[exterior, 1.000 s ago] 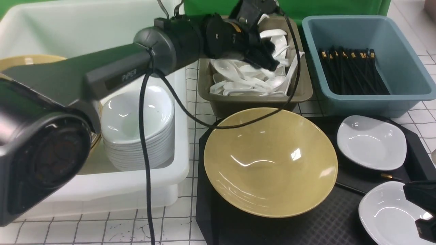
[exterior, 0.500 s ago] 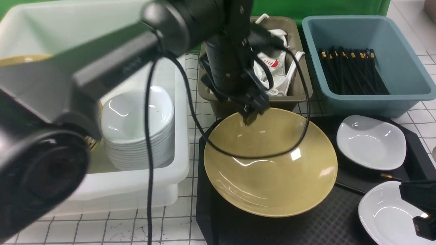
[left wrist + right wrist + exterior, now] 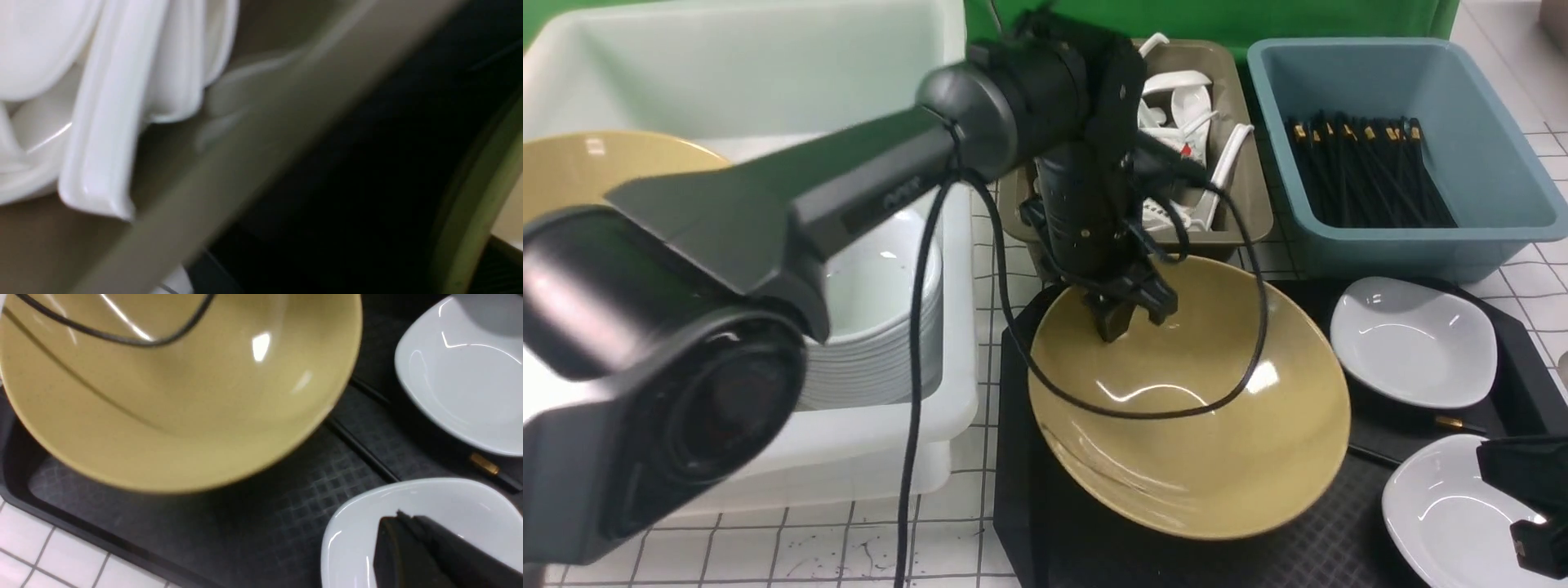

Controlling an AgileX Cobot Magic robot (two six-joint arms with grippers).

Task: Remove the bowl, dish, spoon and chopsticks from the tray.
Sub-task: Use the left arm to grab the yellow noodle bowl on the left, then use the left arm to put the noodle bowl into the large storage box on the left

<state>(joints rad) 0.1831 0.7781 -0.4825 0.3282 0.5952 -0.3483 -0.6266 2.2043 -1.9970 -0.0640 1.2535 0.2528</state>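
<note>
Mustard-yellow, glossy, one wide shallow bowl (image 3: pixel 1201 425) is leaning tilted over the black crosshatched rectangular tray (image 3: pixel 1045 523), the left gripper (image 3: pixel 1125 317) pinching its far rim. Two smooth white rounded dishes (image 3: pixel 1413 343) (image 3: pixel 1445 514) are lying nearby, one under the closed, empty right gripper (image 3: pixel 408 539).

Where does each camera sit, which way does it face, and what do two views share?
Front view: between the arms, facing forward over the tray; left arm shows, left gripper at the far rim of the bowl.
Left wrist view: blurred, facing the brown tub of spoons; no gripper visible.
Right wrist view: looking down on tray, bowl, dishes; right gripper shows.
Shared: front and right wrist views both show bowl and tray.
</note>
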